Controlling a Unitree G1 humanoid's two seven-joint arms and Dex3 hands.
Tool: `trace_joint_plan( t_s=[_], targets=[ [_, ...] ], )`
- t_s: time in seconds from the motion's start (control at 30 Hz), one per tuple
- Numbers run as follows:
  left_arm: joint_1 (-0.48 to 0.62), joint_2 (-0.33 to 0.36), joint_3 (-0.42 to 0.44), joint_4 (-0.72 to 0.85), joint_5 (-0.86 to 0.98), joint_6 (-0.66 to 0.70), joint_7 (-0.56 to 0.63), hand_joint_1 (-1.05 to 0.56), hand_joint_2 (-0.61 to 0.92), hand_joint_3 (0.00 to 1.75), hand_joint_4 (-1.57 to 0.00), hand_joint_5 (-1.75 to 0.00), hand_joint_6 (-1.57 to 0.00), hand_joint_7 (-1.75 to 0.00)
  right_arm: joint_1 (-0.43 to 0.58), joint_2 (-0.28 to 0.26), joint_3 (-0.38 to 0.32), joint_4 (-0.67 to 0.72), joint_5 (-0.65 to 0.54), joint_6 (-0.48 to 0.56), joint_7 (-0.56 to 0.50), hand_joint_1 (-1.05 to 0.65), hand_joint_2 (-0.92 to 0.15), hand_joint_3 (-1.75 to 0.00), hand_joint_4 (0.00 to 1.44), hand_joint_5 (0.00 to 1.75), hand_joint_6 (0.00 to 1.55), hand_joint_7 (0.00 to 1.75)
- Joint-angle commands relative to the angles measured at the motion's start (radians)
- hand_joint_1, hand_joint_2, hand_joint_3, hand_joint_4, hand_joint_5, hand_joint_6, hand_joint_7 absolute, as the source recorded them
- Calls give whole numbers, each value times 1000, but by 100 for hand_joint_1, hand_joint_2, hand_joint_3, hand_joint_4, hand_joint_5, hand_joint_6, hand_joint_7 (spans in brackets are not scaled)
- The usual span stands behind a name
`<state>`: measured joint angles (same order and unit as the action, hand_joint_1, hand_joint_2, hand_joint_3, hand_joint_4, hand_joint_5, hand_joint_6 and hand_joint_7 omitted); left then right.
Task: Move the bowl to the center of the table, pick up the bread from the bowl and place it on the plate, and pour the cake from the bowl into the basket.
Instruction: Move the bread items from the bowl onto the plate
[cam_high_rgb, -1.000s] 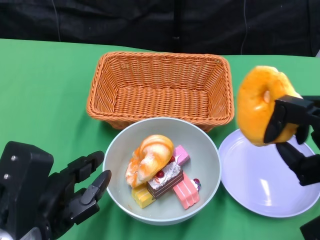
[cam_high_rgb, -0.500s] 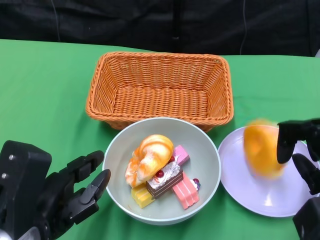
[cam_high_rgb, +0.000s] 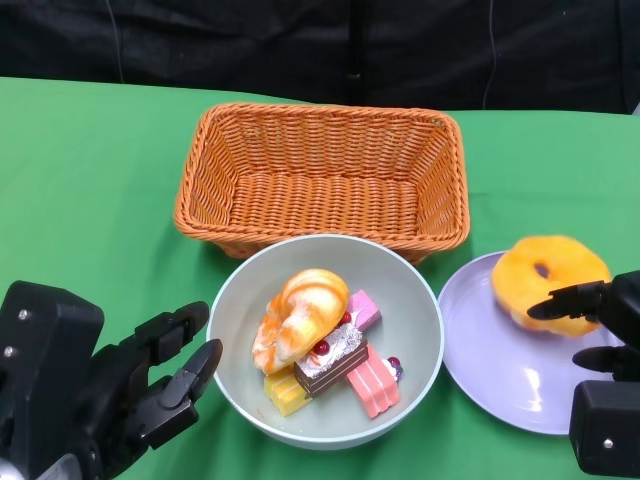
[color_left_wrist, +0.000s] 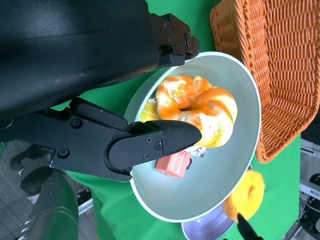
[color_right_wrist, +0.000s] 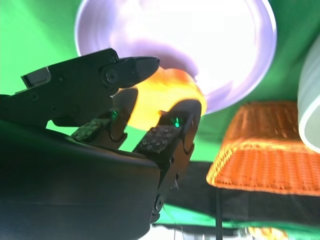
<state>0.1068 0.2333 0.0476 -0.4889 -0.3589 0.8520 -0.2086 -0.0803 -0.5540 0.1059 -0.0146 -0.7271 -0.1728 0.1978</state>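
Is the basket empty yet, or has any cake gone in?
Empty. The head view shows only bare wicker inside the basket; the cake pieces lie in the bowl beside a bread.

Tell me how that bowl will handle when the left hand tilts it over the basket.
The bowl looks rigid and smooth, so it may slip in the left hand. Its loose cake pieces and twisted bread would likely slide out together.

Two breads (cam_high_rgb: 549, 283) (cam_high_rgb: 298, 316) (four cakes (cam_high_rgb: 340, 362)), one bowl (cam_high_rgb: 415, 290).
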Motion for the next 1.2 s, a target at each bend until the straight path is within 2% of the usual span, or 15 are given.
trace_joint_plan(
  t_s=[0.03,0.1,0.27,0.6,0.7,0.73,0.87,0.9,0.93,0.97,1.0,1.07,1.2],
  targets=[
    [7,17,6,-11,5,2,-2,-58,92,61,-9,-10,-10,0,13,-30,2,-63,9,40,58,-43,-92,-3,48,0,43,0],
    [6,18,5,-11,7,3,0,-59,92,60,-9,-10,-11,0,20,-34,0,-86,12,46,64,-47,-92,-4,46,0,41,0],
    [4,15,3,-10,6,5,2,-58,92,60,-9,-10,-11,-1,47,-17,-30,-150,39,10,-6,-47,-92,-2,52,4,46,2],
    [4,14,3,-9,6,5,1,-58,92,60,-9,-10,-11,0,51,-20,-30,-155,43,9,-12,-47,-92,-1,53,4,47,2],
    [0,12,-3,-4,10,-1,1,-59,92,59,-9,-11,-11,-1,73,33,-55,-321,167,-46,-24,-44,-92,-7,61,9,52,4],
    [1,22,-15,-6,15,-7,-8,-59,92,59,-10,-11,-12,-1,66,60,-38,-367,207,-60,-20,-43,-92,-8,63,10,53,4],
    [6,42,-51,-12,32,-22,-22,-60,92,60,-11,-12,-13,-1,32,119,18,-401,241,-98,-14,-43,-92,-7,66,15,55,5],
    [8,44,-59,-15,34,-23,-22,-60,92,60,-12,-12,-14,-1,21,132,33,-395,232,-104,-16,-43,-92,-5,62,25,54,6],
    [10,45,-65,-17,35,-24,-22,-61,92,60,-13,-13,-14,-2,12,143,47,-389,224,-108,-18,-43,-92,-4,46,54,54,7],
    [11,47,-70,-19,36,-26,-23,-61,92,60,-13,-13,-14,-2,5,153,57,-384,217,-111,-21,-43,-92,-3,38,70,54,8],
    [12,47,-72,-19,36,-28,-23,-61,92,60,-13,-13,-15,-2,2,159,62,-382,213,-113,-21,-43,-92,-3,34,78,54,9],
    [12,48,-73,-19,36,-30,-24,-61,92,60,-13,-13,-15,-2,0,166,63,-379,207,-115,-21,-43,-92,-2,30,86,54,10],
    [14,56,-92,-31,39,-33,-30,-61,92,61,-14,-13,-15,-2,-32,204,103,-339,200,-118,-18,-46,-92,-5,26,87,54,10]
  ],
)
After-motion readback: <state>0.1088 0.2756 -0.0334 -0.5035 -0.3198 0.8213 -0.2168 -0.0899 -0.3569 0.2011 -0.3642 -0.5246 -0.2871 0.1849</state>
